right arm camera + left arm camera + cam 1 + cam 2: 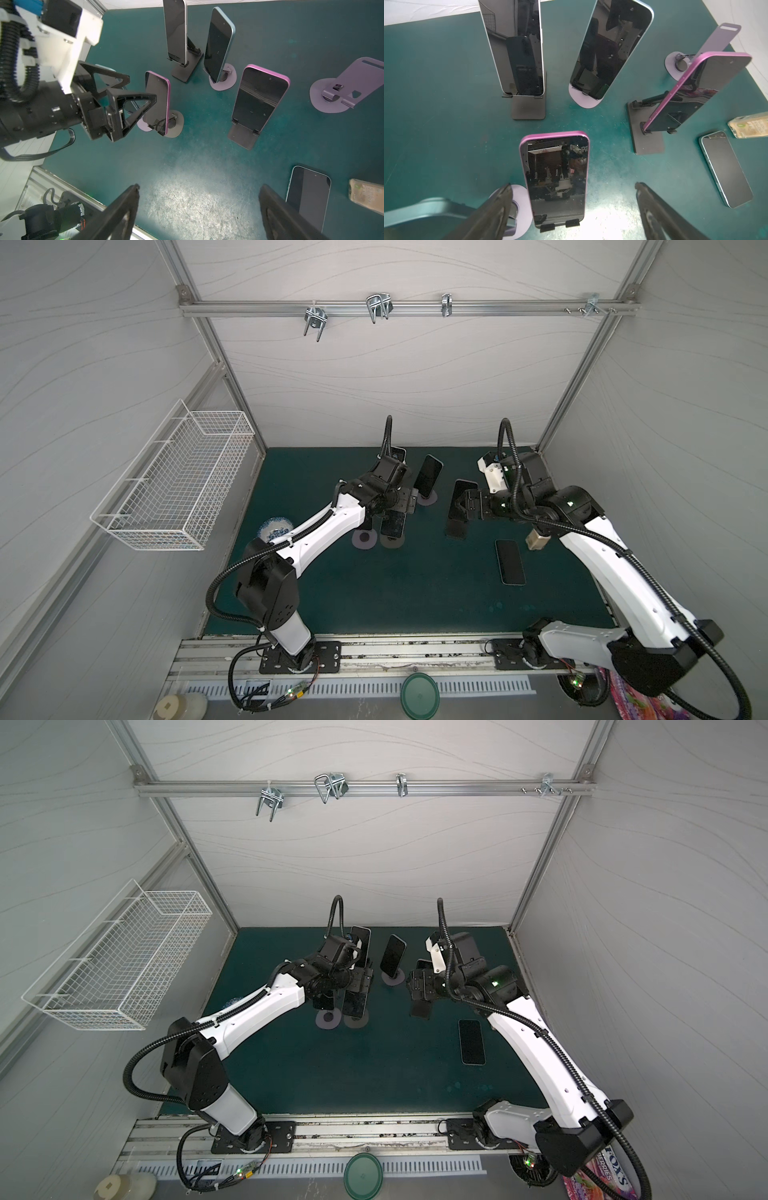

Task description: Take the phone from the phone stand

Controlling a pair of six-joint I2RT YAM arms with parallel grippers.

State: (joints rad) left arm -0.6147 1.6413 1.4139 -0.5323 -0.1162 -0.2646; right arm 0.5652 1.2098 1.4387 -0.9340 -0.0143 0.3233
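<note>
The left gripper (573,184), jaws spread, is hovering over the purple-rimmed dark-screened phone (556,182) leaning on its grey round-based stand (177,124), gaps showing beside both long edges. The right gripper (199,185), spread and empty, is hanging over open green mat (187,166).

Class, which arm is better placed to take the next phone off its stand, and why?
Left. The left gripper is open, with the purple-rimmed phone lined up just ahead between its fingers; the right gripper, also open, faces bare mat.
</note>
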